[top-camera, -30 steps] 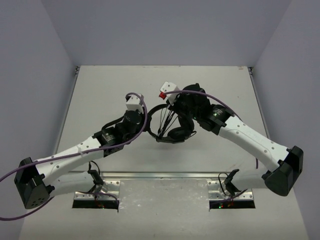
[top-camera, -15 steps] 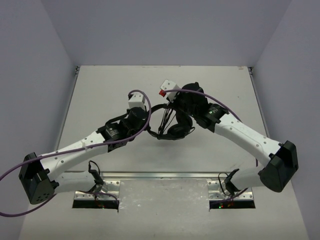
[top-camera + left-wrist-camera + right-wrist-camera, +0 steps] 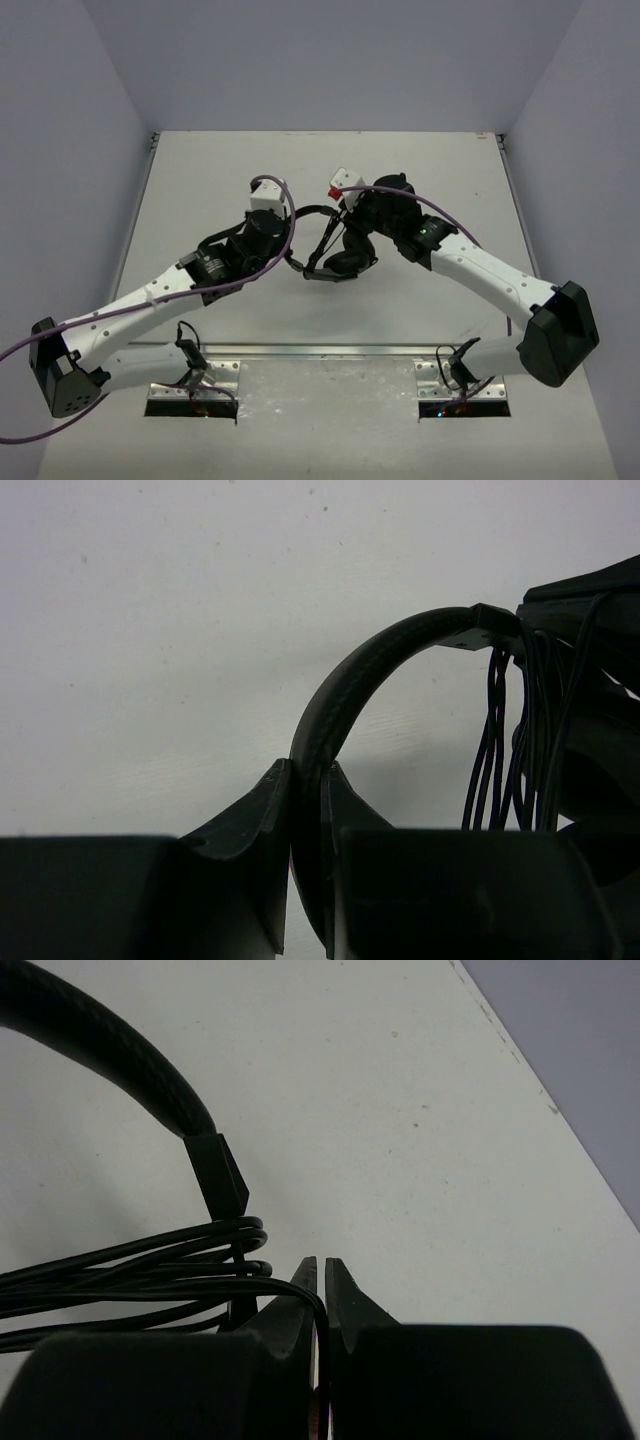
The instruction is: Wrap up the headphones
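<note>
The black headphones (image 3: 340, 262) are held over the middle of the table between both arms. My left gripper (image 3: 292, 228) is shut on the curved headband (image 3: 372, 666), which runs up out of its jaws in the left wrist view. Several turns of the thin black cord (image 3: 508, 742) lie bunched by the headband's end near an ear cup (image 3: 600, 600). My right gripper (image 3: 321, 1265) is shut on one strand of the cord (image 3: 150, 1272), which bends down between its fingertips. The headband's slider (image 3: 218, 1172) stands just to their left with the cord loops around it. In the top view my right gripper (image 3: 352, 222) is above the ear cups.
Thick purple cables (image 3: 285, 235) loop over both wrists. The white table (image 3: 200, 200) has walls to the left, the right and the back. Mounting plates (image 3: 195, 385) sit at the near edge by the arm bases.
Both wrists shifted slightly and the headset moved a little left and nearer. The left arm's elbow swung outward. Both grips stayed shut.
</note>
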Motion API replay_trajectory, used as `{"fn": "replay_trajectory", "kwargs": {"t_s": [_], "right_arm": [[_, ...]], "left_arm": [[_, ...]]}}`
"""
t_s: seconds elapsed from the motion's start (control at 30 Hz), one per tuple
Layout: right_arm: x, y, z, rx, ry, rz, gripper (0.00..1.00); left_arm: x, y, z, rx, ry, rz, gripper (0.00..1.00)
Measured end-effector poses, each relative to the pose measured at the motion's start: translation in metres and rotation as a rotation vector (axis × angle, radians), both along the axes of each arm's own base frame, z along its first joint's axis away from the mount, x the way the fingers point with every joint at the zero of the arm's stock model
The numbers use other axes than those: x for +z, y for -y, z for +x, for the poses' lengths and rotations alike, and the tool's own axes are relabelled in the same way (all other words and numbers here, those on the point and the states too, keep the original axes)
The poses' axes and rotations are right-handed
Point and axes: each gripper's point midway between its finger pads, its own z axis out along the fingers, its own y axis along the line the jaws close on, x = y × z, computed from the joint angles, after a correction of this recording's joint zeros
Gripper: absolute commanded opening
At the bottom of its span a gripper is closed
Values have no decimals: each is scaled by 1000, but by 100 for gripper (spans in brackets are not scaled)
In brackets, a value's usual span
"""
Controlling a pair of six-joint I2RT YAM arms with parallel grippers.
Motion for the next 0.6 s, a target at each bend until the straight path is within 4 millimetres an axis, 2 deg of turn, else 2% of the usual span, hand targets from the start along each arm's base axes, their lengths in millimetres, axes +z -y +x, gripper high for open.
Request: {"fn": "replay_trajectory", "kwargs": {"t_s": [0.1,0.3,0.47,0.53,0.6], "right_arm": [[3,-3,-4,15,1,27,8],[11,-2,-2,9,23,45,8],[12,-1,-1,9,24,47,19],[12,1,0,1,25,44,27],[13,8,6,-29,38,36,24]], "left_arm": [[11,-5,-2,-7,33,6,0],[12,-6,-3,-22,39,19,0],[12,-6,-7,-48,49,4,0],[14,-6,-10,-61,55,-2,0],[19,-6,-11,-66,66,-18,0]]}}
